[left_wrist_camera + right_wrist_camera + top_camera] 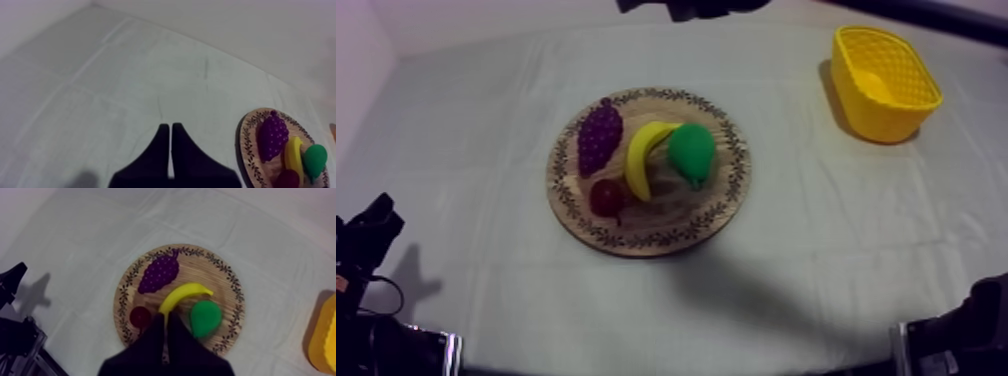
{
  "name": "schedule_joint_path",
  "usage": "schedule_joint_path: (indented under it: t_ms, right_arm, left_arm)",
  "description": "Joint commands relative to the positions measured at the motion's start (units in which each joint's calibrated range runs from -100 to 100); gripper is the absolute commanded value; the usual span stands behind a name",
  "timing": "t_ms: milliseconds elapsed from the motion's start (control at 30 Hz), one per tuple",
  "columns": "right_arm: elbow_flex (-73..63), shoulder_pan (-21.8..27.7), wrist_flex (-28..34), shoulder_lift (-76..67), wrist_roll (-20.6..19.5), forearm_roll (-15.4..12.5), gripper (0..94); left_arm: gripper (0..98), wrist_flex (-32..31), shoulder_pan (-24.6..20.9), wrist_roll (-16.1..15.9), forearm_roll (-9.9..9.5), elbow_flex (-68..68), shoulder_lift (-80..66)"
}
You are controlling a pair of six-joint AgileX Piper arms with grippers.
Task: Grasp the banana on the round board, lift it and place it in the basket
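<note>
One banana (644, 160) on wooden board (732, 190)

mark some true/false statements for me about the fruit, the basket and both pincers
1. The banana lies on the wooden board between the grapes and the pear. True.
2. The yellow basket touches the board. False: it stands apart on the cloth.
3. The right pincer is shut on the banana. False: its fingers lie together, holding nothing.
4. The left pincer is shut, over bare cloth. True.
5. The small red fruit lies on the board. True.
</note>
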Motion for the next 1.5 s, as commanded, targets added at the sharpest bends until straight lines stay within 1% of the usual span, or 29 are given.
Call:
schedule_joint_path:
  t_ms: [0,267,467,667,833,900,933,1000,1033,1133,1233,1333,1467]
  right_arm:
    - [-2.31,-0.01,0.59,3.38,-0.46,0.17,0.4]
    - [-7.23,-0.54,3.93,11.37,-2.37,0.04,0.4]
    - [-9.88,-0.45,6.38,15.35,-3.85,-0.83,0.4]
    - [-13.2,-0.49,10.28,18.55,-3.74,-2.0,0.4]
    - [-15.13,-0.52,11.85,20.29,-3.51,-2.25,0.6]
    - [-15.57,-0.49,12.15,20.8,-3.37,-2.32,2.2]
    - [-15.67,-0.48,12.3,21.02,-3.34,-2.41,4.6]
    - [-15.75,-0.47,12.5,21.35,-3.3,-2.56,12.9]
    - [-15.69,-0.46,12.59,21.48,-3.28,-2.61,18.7]
    - [-15.11,-0.5,12.73,21.87,-3.09,-2.73,41.9]
    - [-14.29,-0.66,12.49,22.28,-3.06,-2.6,57.5]
    - [-13.81,-0.68,12.3,22.55,-3.08,-2.76,65.3]
    - [-13.62,-0.42,11.75,22.83,-3.02,-3.2,66.5]
  left_arm:
    - [0.1,-0.01,-0.01,0.01,-0.03,-0.01,-0.05]
    - [0.1,-0.01,-0.01,0.02,-0.03,-0.01,-0.05]
    - [0.1,-0.01,-0.01,0.01,-0.03,-0.01,-0.05]
    - [0.1,-0.01,-0.01,0.02,-0.03,-0.01,-0.05]
    - [0.1,-0.01,-0.01,0.01,-0.03,-0.01,-0.05]
    - [0.1,-0.01,-0.01,0.01,-0.03,-0.01,-0.05]
    - [0.1,-0.01,-0.01,0.02,-0.03,-0.01,-0.05]
    - [0.1,-0.01,-0.01,0.02,-0.03,-0.01,-0.05]
    - [0.1,-0.01,-0.01,0.02,-0.03,-0.01,-0.05]
    - [0.1,-0.01,-0.01,0.02,-0.03,-0.01,-0.05]
    - [0.1,-0.01,-0.01,0.02,-0.03,-0.01,-0.05]
    - [0.1,-0.01,-0.01,0.01,-0.03,-0.01,-0.05]
    - [0.1,-0.01,-0.01,0.0,-0.03,-0.01,-0.05]
